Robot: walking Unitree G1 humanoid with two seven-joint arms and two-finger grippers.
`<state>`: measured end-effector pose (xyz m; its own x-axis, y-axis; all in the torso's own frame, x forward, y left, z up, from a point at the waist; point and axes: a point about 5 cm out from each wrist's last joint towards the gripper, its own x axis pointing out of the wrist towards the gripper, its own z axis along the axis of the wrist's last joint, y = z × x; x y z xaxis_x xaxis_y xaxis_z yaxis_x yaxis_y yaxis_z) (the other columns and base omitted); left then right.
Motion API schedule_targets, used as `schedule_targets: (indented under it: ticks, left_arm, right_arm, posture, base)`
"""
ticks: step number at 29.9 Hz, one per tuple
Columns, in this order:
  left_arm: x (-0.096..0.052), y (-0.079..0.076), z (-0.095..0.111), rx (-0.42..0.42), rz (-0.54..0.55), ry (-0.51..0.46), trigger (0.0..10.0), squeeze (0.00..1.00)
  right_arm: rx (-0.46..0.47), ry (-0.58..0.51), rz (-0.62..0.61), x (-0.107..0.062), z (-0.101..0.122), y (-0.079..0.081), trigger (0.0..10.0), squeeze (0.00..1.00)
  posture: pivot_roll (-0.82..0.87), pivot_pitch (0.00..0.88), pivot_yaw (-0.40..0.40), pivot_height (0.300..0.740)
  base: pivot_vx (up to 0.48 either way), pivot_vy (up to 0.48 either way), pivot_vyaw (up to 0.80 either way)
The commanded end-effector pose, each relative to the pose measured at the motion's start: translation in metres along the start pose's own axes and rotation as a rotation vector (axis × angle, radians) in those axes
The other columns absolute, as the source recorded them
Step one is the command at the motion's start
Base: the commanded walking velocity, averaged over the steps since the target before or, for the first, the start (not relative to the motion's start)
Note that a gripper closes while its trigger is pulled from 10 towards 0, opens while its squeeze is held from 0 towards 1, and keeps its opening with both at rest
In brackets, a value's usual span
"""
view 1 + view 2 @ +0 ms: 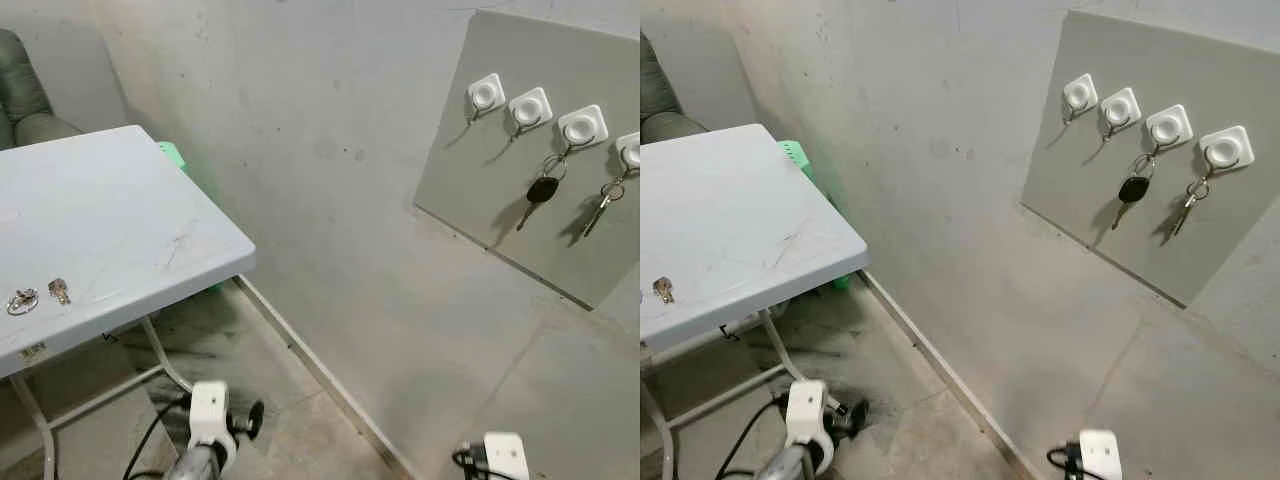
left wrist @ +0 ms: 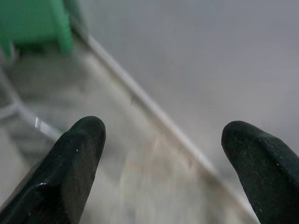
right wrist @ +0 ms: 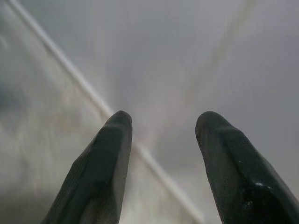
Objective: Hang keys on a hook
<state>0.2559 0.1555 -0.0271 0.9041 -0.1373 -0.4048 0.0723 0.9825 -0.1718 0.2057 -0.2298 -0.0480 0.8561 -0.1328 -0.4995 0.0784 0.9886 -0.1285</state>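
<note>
Silver keys on table, left pincer well below

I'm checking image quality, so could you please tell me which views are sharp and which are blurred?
Left and right eye views: sharp, evenly lit, keys casting soft shadows on the board. Left wrist view: left gripper clear, floor behind blurred. Right wrist view: likewise for right gripper.

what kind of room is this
Probably a bare utility corner or entry area of a home: plain concrete-looking wall and floor, a grey board with four white key hooks, two already holding keys, and a white folding table carrying more keys.
</note>
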Motion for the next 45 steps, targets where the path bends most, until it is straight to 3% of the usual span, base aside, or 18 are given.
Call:
schedule_targets:
  ticks: [1, 5, 6, 9, 12, 17, 22, 28, 45]
  left_arm:
    - [0.004, 0.0, 0.012, -0.011, -0.003, -0.062, 10.0, 0.0]
    - [0.012, -0.001, 0.053, 0.002, -0.026, -0.248, 10.0, 0.0]
    - [0.012, -0.001, 0.053, 0.002, -0.026, -0.248, 10.0, 0.0]
    - [0.013, -0.005, 0.081, 0.037, -0.043, -0.374, 10.0, 0.0]
    - [0.011, -0.012, 0.11, 0.016, -0.074, -0.492, 10.0, 0.0]
    - [0.0, -0.022, 0.135, 0.031, -0.113, -0.584, 10.0, 0.0]
    - [-0.015, -0.025, 0.138, 0.039, -0.122, -0.601, 10.0, 0.0]
    - [-0.022, -0.024, 0.134, 0.018, -0.103, -0.564, 10.0, 0.0]
    - [-0.02, -0.028, 0.153, 0.015, -0.1, -0.551, 10.0, 0.0]
  right_arm:
    - [0.016, -0.085, 0.006, 0.005, 0.015, 0.0, 10.0, 0.0]
    - [0.039, -0.352, 0.057, 0.012, 0.065, 0.009, 10.0, 0.0]
    - [0.039, -0.352, 0.057, 0.012, 0.065, 0.009, 10.0, 0.0]
    - [0.026, -0.471, 0.084, 0.011, 0.089, 0.012, 10.0, 0.0]
    - [0.013, -0.569, 0.1, 0.007, 0.112, 0.012, 10.0, 0.0]
    - [0.05, -0.681, 0.11, -0.005, 0.139, 0.013, 10.0, 0.0]
    - [0.076, -0.734, 0.116, -0.024, 0.15, 0.015, 10.0, 0.0]
    - [0.091, -0.708, 0.112, -0.032, 0.148, 0.015, 10.0, 0.0]
    - [0.058, -0.691, 0.102, -0.033, 0.165, 0.011, 10.0, 0.0]
  posture:
    - [0.0, 0.0, -0.054, 0.74]
    - [0.0, 0.0, -0.054, 0.74]
    - [0.0, 0.0, -0.054, 0.74]
    - [0.0, 0.0, -0.054, 0.74]
    - [0.01, 0.0, -0.061, 0.74]
    - [0.0, 0.0, -0.057, 0.74]
    - [0.0, 0.0, -0.051, 0.74]
    - [-0.01, 0.0, -0.051, 0.74]
    - [0.0, 0.0, -0.055, 0.74]
  base:
    - [0.0, 0.0, 0.0]
    - [0.0, 0.0, 0.0]
    - [0.0, 0.0, 0.0]
    - [0.0, 0.0, 0.0]
    - [0.0, 0.0, 0.0]
    - [0.0, 0.0, 0.0]
    - [0.0, 0.0, 0.0]
    - [0.0, 0.0, 0.0]
    - [0.0, 0.0, 0.71]
